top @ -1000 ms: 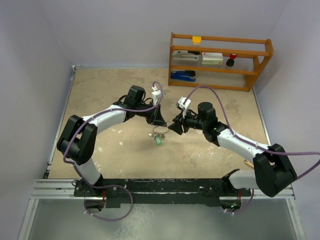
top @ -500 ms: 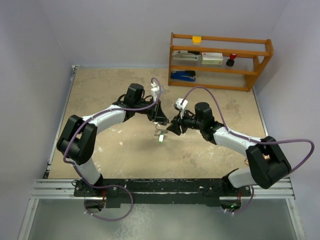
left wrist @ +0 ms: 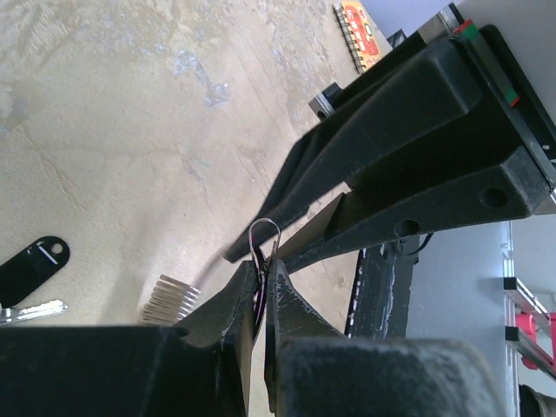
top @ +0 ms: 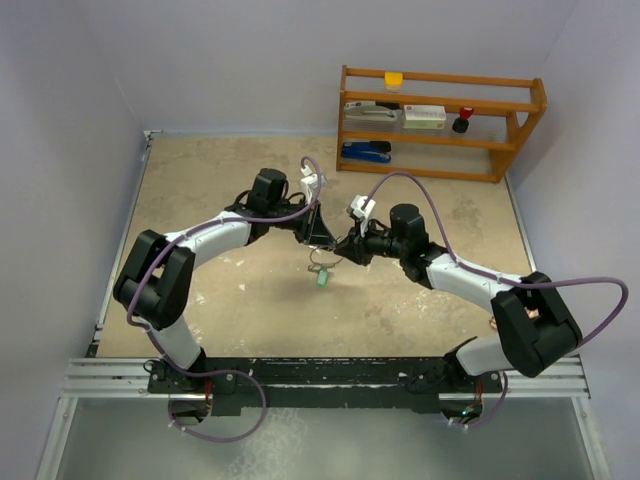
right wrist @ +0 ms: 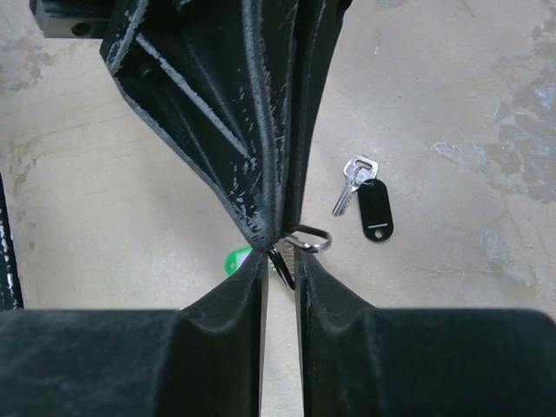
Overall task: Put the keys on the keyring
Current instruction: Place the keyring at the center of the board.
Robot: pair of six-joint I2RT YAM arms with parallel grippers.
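The wooden shelf [top: 440,120] at the back holds a blue stapler [top: 365,152] low down, with a grey stapler [top: 370,112] and a white box [top: 424,116] above. Since a second ago the right gripper [right wrist: 278,256] has stayed close by the left gripper [left wrist: 263,265], and its jaws have narrowed to a slit (whether they pinch anything, I cannot tell). Both arms reach inward, their tips meeting over the middle of the table [top: 200,200]. The left gripper is clamped on the keyring [left wrist: 264,234]. A green-headed key [top: 321,279] shows just below it.
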